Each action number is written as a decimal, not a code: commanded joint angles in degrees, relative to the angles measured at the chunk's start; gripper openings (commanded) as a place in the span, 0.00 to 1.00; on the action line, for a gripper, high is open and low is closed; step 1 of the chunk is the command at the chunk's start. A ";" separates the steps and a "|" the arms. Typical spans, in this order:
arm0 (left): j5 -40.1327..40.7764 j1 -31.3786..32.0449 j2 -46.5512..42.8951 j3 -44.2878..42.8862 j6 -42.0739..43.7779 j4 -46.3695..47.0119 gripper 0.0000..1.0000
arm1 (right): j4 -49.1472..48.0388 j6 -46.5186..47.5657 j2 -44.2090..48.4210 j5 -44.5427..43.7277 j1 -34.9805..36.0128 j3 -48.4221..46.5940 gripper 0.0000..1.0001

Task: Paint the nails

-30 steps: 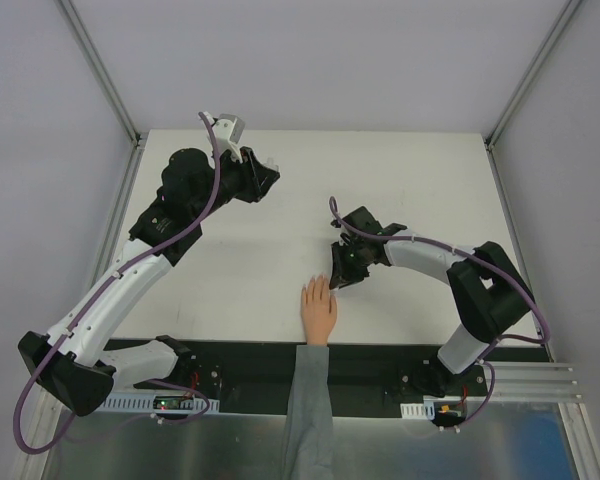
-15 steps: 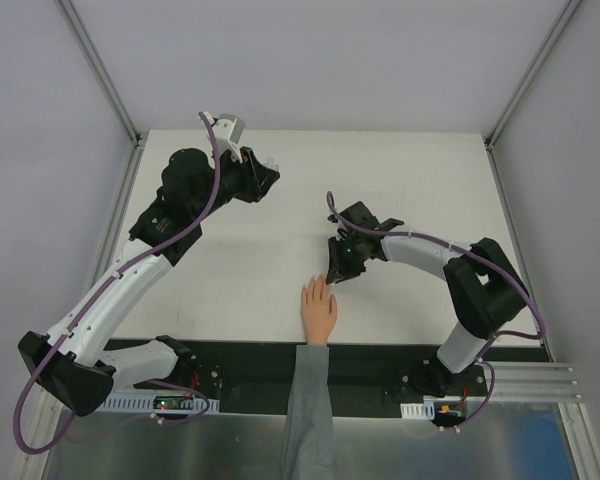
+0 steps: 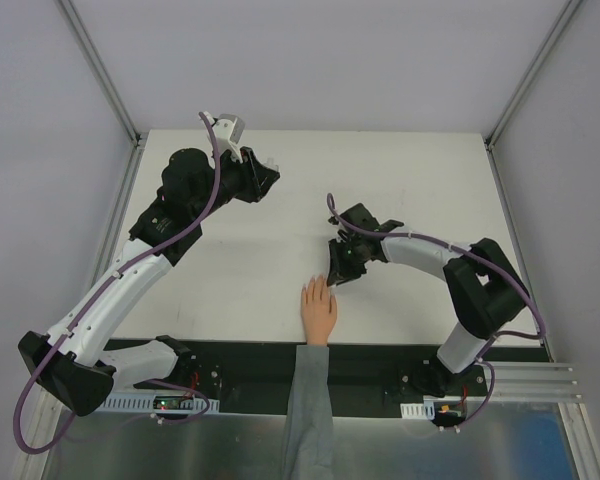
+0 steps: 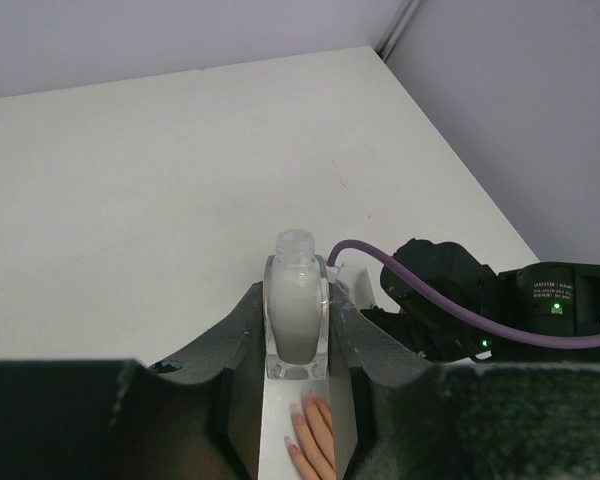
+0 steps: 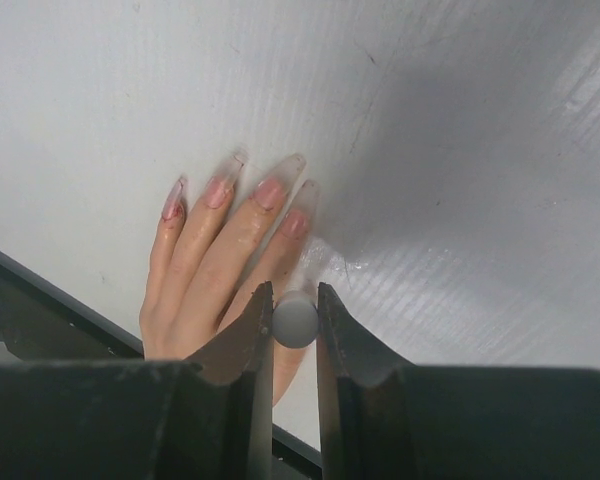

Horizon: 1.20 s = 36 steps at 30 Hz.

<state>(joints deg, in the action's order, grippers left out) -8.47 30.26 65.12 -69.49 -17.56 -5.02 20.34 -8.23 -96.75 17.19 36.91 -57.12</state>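
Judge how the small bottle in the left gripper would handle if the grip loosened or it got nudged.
The bottle looks like smooth clear glass, so it is probably rigid, slippery in the left gripper, and breakable if dropped. It is taller than wide and its neck is uncapped, so a nudge could tip it and spill the pale liquid.

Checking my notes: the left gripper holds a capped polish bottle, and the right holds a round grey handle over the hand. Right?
Not quite: the bottle in the left gripper is uncapped; the left wrist view shows its bare open neck. The right gripper does hold the round grey handle over the hand.
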 commanded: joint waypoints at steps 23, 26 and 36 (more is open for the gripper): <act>0.12 -0.64 -2.37 -0.73 -0.37 2.73 0.00 | 0.76 -1.53 1.66 -1.02 0.36 -0.09 0.00; 0.21 -0.64 -2.28 -0.91 -0.19 2.73 0.00 | 0.93 -1.26 0.78 -0.58 -0.08 -1.06 0.00; 0.30 -0.64 -1.93 -1.35 0.33 2.73 0.00 | 2.60 -0.47 -0.64 -0.75 -0.69 -3.34 0.00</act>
<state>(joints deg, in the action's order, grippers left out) -8.47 30.26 64.47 -69.49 -17.56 -5.02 20.64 -8.93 -97.17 16.73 36.77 -57.98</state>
